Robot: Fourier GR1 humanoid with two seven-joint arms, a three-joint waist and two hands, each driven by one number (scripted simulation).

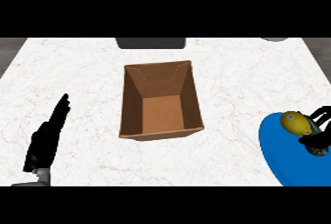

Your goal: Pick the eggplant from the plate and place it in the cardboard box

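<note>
From the head view I see my right hand (318, 136) at the right edge, over the blue plate (284, 164), its dark fingers (318, 114) curled beside and below a yellow, rounded object (296, 122). This is a lemon; the eggplant is the dark object just below it. The fingers touch the eggplant and partly wrap it, but I cannot tell whether it is lifted off the plate. My left hand (45, 140) rests at the lower left on the white marble counter (77, 78), fingers straight and together, holding nothing. The cardboard box (160, 101) stands open in the middle of the counter, well apart from both hands, with only its brown floor showing inside.
</note>
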